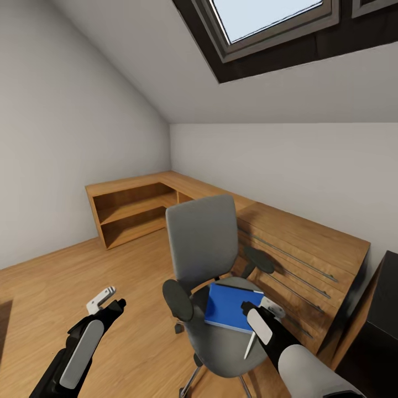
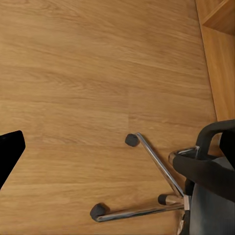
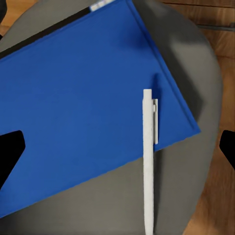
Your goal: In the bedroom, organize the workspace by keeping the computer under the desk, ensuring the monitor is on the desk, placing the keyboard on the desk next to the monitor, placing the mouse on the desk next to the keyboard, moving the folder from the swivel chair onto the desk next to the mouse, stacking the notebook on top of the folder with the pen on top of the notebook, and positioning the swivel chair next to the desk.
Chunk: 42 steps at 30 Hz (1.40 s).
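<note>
Wooden plank floor (image 1: 61,287) with smooth grain lies wide and bare at the lower left of the head view. At centre stands the swivel chair (image 1: 202,237), grey fabric, with chrome legs. On its rounded seat lies the flat blue folder (image 3: 83,98); the thin white pen (image 3: 148,156) lies across the folder's edge and onto the seat. The right gripper (image 3: 117,147) hovers above them, fingers wide apart, holding nothing. The left gripper (image 1: 106,301) hangs over the floor; whether it is open one cannot tell.

Nothing readable is showing: the folder (image 3: 83,107), the pen (image 3: 148,161) and the swivel chair (image 1: 204,243) are carrying no lettering.
</note>
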Tool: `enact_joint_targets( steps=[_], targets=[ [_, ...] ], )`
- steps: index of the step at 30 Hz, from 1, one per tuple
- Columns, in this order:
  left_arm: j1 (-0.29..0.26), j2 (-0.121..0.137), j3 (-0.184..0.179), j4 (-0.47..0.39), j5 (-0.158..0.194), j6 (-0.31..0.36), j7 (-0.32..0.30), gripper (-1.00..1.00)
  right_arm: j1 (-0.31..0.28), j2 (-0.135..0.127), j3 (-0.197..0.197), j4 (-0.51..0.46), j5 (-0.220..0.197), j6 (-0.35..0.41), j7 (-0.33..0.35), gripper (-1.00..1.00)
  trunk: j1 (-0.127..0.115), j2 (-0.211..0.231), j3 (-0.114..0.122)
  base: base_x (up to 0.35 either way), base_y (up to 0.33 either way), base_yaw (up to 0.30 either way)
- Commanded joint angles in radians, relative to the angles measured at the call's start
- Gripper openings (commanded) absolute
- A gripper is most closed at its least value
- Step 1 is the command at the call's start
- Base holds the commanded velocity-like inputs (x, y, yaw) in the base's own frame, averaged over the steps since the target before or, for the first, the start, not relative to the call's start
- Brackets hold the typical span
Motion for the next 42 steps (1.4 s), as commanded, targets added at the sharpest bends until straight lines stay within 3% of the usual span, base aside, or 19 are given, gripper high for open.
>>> enact_joint_targets(
  steps=[1, 11, 17, 25, 29, 32, 37, 42],
  targets=[
    [-0.001, 0.000, 0.000, -0.002, 0.007, 0.003, 0.006, 1.00, 0.000, -0.002, 0.007, -0.002, -0.004, 0.006, -0.008, 1.00, 0.004, -0.008, -0.004, 0.000, 0.000, 0.000],
    [-0.001, -0.003, 0.000, -0.002, 0.007, 0.003, 0.006, 1.00, 0.000, -0.014, 0.007, -0.002, -0.003, 0.005, -0.007, 1.00, 0.027, -0.050, -0.023, 0.000, 0.000, 0.000],
    [-0.001, -0.004, 0.000, 0.000, 0.007, 0.003, 0.006, 1.00, 0.000, -0.017, 0.007, -0.002, -0.003, 0.004, -0.007, 1.00, 0.027, -0.050, -0.023, 0.000, 0.000, 0.000],
    [-0.001, -0.009, -0.001, 0.001, 0.006, 0.003, 0.006, 1.00, 0.000, -0.028, 0.008, -0.002, -0.001, -0.001, -0.006, 1.00, 0.054, -0.099, -0.045, 0.000, 0.000, 0.000],
    [-0.001, -0.010, -0.002, 0.002, 0.005, 0.003, 0.006, 1.00, 0.000, -0.030, 0.008, -0.003, 0.037, -0.003, -0.004, 1.00, 0.054, -0.099, -0.045, 0.000, 0.000, 0.000],
    [-0.001, -0.010, -0.002, 0.002, 0.005, 0.003, 0.006, 1.00, 0.000, -0.030, 0.008, -0.003, 0.103, -0.011, 0.029, 1.00, 0.054, -0.099, -0.045, 0.000, 0.000, 0.000],
    [-0.001, -0.011, -0.002, 0.003, 0.005, 0.003, 0.006, 1.00, 0.000, -0.040, 0.008, -0.002, 0.141, -0.033, 0.078, 1.00, 0.065, -0.120, -0.054, 0.000, 0.000, 0.000],
    [-0.001, -0.011, -0.002, 0.003, 0.005, 0.003, 0.006, 1.00, 0.000, -0.043, 0.007, -0.001, 0.149, -0.034, 0.084, 1.00, 0.073, -0.134, -0.061, 0.000, 0.000, 0.000]
  ],
)
